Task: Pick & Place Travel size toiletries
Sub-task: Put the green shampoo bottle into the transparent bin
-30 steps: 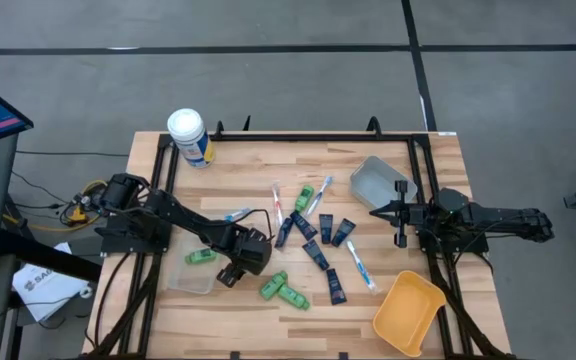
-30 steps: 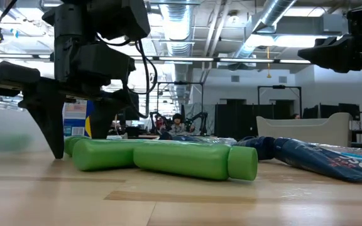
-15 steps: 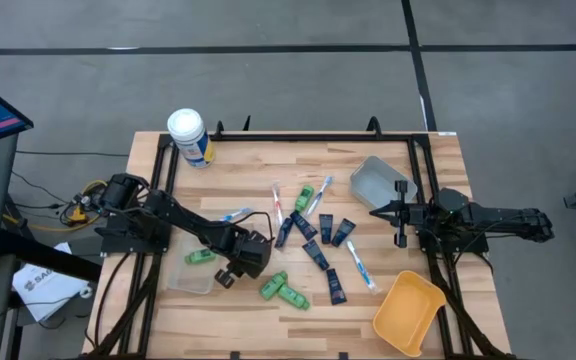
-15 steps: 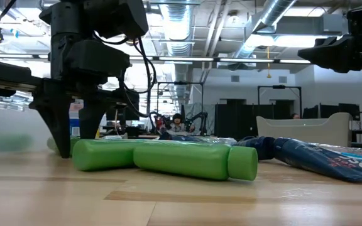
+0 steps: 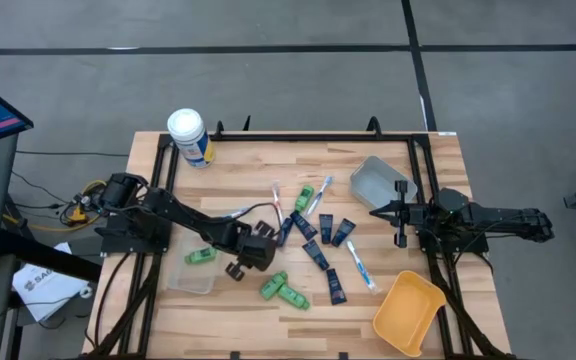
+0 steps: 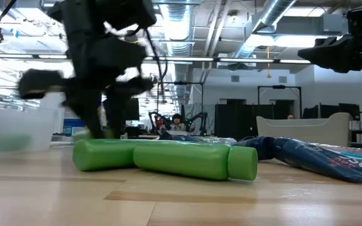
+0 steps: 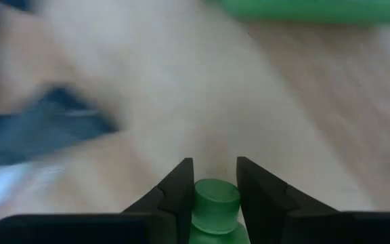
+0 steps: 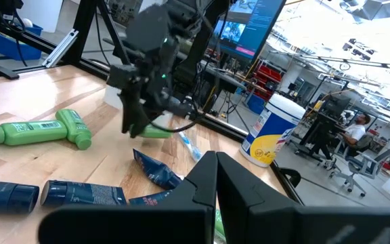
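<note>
Close up, two green bottles point(image 6: 168, 158) lie on the wooden table point(image 5: 368, 310); behind them the left gripper point(image 7: 210, 193) clamps a third green bottle point(image 7: 212, 213). Farther off, the right gripper point(image 5: 400, 212) waits, fingers together, before a workshop room.

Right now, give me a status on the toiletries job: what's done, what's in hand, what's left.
Done: one green bottle sits at the clear bin on the left side.
In hand: the left gripper is shut on a green bottle, lifted over the table.
Left: three green bottles, the navy tubes and the toothbrushes lie loose on the wood; the yellow bin and grey bin look empty. The right gripper waits, shut.
</note>
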{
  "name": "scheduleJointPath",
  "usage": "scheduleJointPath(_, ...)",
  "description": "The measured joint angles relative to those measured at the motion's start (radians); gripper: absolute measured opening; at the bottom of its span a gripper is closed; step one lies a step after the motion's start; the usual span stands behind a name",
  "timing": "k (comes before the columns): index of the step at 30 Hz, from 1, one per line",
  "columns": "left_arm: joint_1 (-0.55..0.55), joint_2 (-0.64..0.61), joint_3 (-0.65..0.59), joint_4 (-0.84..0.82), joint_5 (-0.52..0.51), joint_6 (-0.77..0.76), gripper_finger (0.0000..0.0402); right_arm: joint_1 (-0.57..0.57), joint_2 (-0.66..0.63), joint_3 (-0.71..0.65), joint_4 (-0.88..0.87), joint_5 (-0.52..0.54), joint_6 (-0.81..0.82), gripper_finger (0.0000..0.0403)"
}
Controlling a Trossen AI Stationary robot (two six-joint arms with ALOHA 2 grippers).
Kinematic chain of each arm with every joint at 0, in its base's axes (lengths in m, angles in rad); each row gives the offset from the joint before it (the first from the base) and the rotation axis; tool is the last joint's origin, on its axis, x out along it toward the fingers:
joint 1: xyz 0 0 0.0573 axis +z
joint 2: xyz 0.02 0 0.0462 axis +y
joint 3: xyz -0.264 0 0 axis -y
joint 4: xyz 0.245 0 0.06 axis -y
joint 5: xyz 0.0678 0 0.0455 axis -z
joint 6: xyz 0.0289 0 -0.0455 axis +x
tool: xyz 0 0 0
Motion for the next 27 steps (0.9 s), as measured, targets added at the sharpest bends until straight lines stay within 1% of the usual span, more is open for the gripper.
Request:
scheduleJointPath(2, 0.002, 0.000, 0.028, 0.001, -0.025, 0.000, 0.0089, 0.000, 0.000, 0.000, 0.000, 0.000, 0.000, 0.0000)
scheduleJointPath(5, 0.003, 0.000, 0.079, -0.002, -0.031, -0.016, 0.0089, 0.000, 0.000, 0.000, 0.000, 0.000, 0.000, 0.0000)
scheduleJointPath(8, -0.003, -0.002, 0.138, -0.064, -0.051, -0.127, 0.0089, 0.000, 0.000, 0.000, 0.000, 0.000, 0.000, 0.0000)
scheduleJointPath(11, -0.012, -0.019, 0.187, -0.168, -0.050, -0.296, 0.0088, 0.000, 0.000, 0.000, 0.000, 0.000, 0.000, 0.0000)
scheduleJointPath(13, -0.025, -0.052, 0.197, -0.241, -0.040, -0.433, 0.0088, 0.000, 0.000, 0.000, 0.000, 0.000, 0.000, 0.0000)
scheduleJointPath(19, -0.055, -0.187, 0.198, -0.424, 0.103, -0.876, 0.0088, 0.000, 0.000, 0.000, 0.001, 0.000, 0.000, 0.0000)
scheduleJointPath(21, -0.068, -0.231, 0.198, -0.478, 0.132, -1.018, 0.0088, 0.000, 0.000, 0.000, 0.004, 0.000, 0.000, 0.0000)
scheduleJointPath(23, -0.086, -0.268, 0.192, -0.505, 0.138, -1.145, 0.0088, 0.000, 0.000, 0.000, 0.000, 0.000, 0.000, 0.0000)
scheduleJointPath(27, -0.130, -0.340, 0.130, -0.503, 0.138, -1.349, 0.0088, 0.000, 0.000, 0.000, 0.001, 0.000, 0.000, 0.0000)
